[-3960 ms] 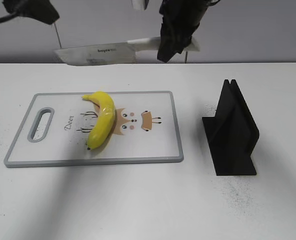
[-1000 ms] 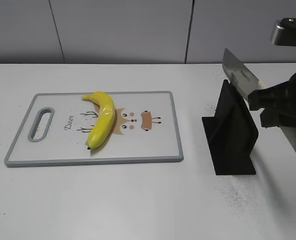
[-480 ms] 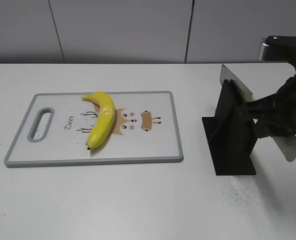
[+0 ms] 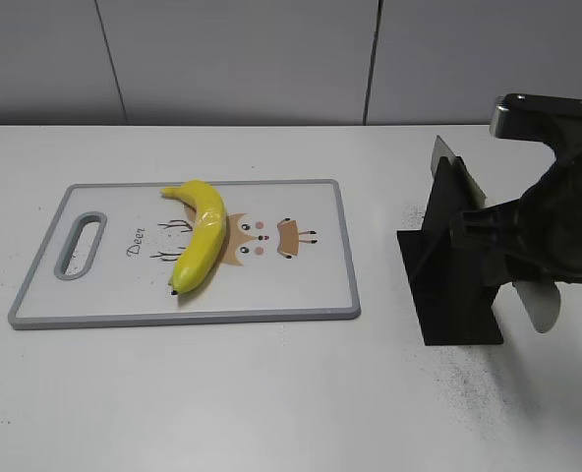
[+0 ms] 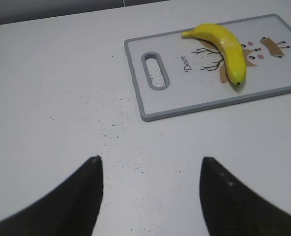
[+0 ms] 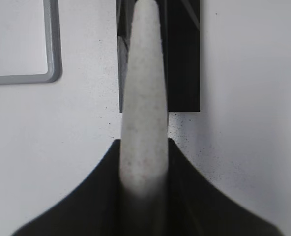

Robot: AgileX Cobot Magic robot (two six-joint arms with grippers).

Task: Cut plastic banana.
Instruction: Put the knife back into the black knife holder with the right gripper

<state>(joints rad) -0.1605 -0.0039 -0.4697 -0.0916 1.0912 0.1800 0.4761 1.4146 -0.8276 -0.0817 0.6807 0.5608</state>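
Observation:
The plastic banana (image 4: 199,236) is glossy yellow and lies curved on the grey-rimmed cutting board (image 4: 173,317). It also shows in the left wrist view (image 5: 224,44), at the upper right. My right gripper (image 4: 515,258) is shut on the white handle (image 6: 143,98) of a knife. The knife's blade sits in the slot of the black knife stand (image 4: 448,275), and only its tip (image 4: 440,149) shows above the stand. My left gripper (image 5: 150,162) is open and empty over bare table, left of the board, and is out of the exterior view.
The board (image 5: 150,115) has a handle hole (image 5: 155,71) at its left end and a deer drawing. The black stand (image 6: 185,59) stands right of the board on the white table. A grey wall runs along the back.
The right gripper carried the knife from above the back of the board to the right and lowered the blade into the stand. The left arm has left the exterior view.

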